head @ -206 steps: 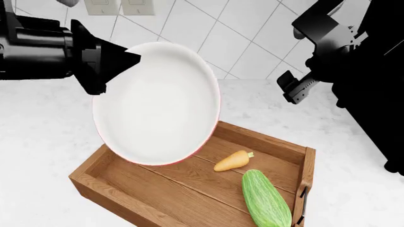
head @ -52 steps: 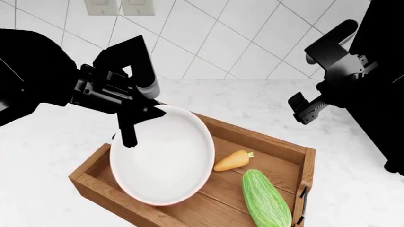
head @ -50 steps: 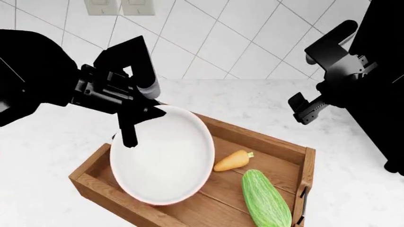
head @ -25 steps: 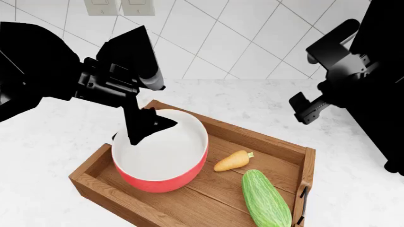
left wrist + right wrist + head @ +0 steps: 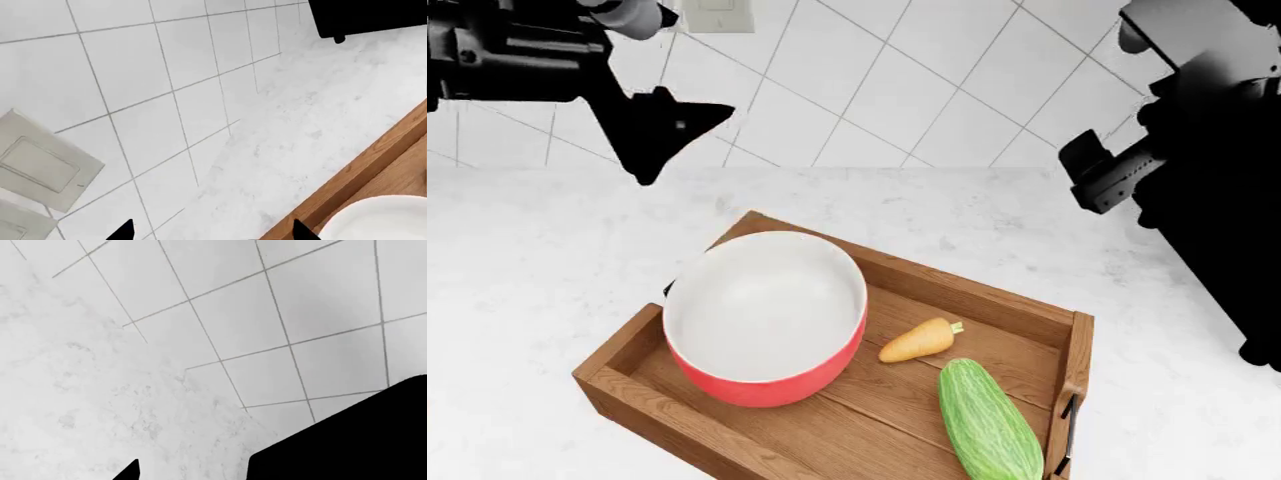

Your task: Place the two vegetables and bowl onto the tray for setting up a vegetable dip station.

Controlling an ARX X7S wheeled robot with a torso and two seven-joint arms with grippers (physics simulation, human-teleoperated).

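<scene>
1. Cucumber (image 5: 989, 422) is laid in the tray (image 5: 961, 290), its long axis running diagonally, beside the carrot (image 5: 918, 340) and upright bowl (image 5: 766, 316).
2. Left pincer (image 5: 654, 130) is held high, spread, empty; the right pincer's (image 5: 1101, 170) opening cannot be told.

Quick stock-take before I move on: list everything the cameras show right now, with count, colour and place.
tray: one, brown wood, on the counter.
bowl: one, red outside, white inside, upright in the tray's left half.
carrot: one, yellow-orange, on the tray floor right of the bowl.
cucumber: one, light green, striped, in the tray's right end.
counter: one, white marble.
tiled wall: white.
wall plates: two, off-white, on the wall.
left gripper: black, raised above the counter, empty.
right gripper: black, raised at right, empty.
</scene>
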